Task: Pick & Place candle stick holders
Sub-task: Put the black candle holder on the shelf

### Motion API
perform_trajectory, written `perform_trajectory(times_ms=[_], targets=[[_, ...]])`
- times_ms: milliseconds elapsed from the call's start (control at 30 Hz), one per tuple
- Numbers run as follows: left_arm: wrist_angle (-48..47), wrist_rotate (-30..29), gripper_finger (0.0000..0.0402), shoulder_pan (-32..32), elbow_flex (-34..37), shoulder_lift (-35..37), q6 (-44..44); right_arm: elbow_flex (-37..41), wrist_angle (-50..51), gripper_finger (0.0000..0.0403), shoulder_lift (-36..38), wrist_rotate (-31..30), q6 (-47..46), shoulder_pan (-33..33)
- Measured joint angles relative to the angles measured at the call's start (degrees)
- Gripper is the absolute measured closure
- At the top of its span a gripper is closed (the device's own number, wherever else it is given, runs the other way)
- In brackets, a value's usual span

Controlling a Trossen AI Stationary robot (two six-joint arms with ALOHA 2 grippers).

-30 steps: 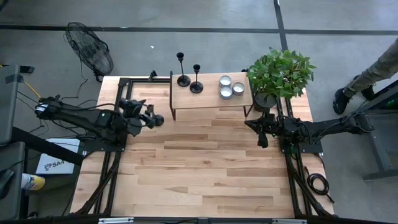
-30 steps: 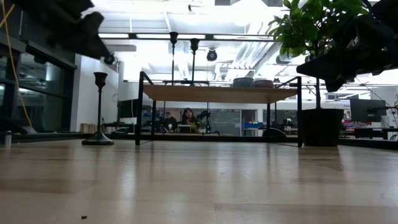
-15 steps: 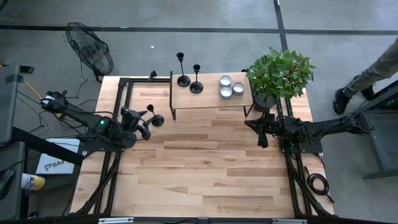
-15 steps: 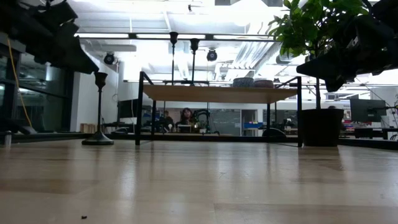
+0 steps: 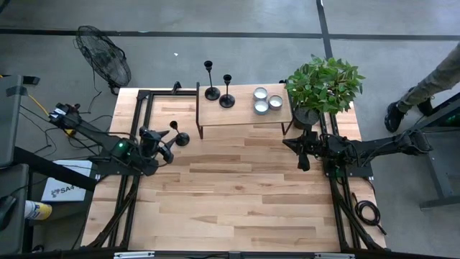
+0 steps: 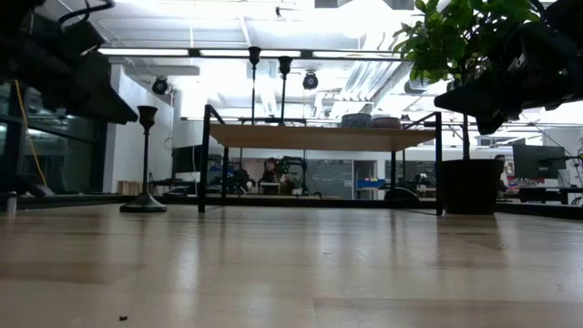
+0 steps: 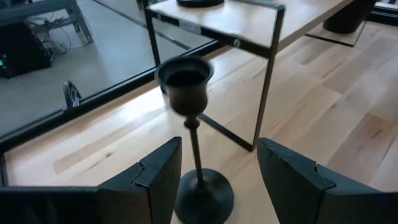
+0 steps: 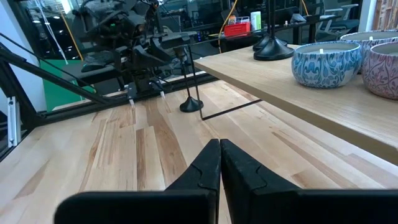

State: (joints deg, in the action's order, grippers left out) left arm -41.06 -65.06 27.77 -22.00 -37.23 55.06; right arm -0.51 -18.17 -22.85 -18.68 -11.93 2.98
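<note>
The candle stick holder (image 7: 189,118) stands on the table's far left by the little shelf (image 5: 244,114), and the left gripper (image 7: 217,177), part open and empty, must close on its stem.

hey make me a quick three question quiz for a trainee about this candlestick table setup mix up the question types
1. True or false: the left gripper is shut on the candlestick holder on the table.
2. How many candlestick holders stand on the raised shelf? A) one B) two C) three
3. Fill in: the right gripper is ____, near the potted plant.

Key: 1 false, its fingers are open either side of the stem. 2 B: the taller shelf holder and the shorter shelf holder. 3 shut.
</note>
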Motion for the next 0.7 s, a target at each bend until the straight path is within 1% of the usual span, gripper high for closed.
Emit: perform_trajectory(times_ms=[300, 533, 700], targets=[[0.8, -1.2, 0.0197, 0.0, 4.0, 0.0, 6.9, 0.0, 0.0, 0.0398, 0.0, 0.0, 0.0, 0.0], [0.6, -2.8, 0.0197, 0.0, 5.2, -0.1, 7.1, 0.0, 0.0, 0.0398, 0.0, 0.0, 0.0, 0.0], [0.5, -2.9, 0.0197, 0.0, 5.2, -0.1, 6.9, 0.0, 0.0, 0.0398, 0.0, 0.0, 0.0, 0.0]])
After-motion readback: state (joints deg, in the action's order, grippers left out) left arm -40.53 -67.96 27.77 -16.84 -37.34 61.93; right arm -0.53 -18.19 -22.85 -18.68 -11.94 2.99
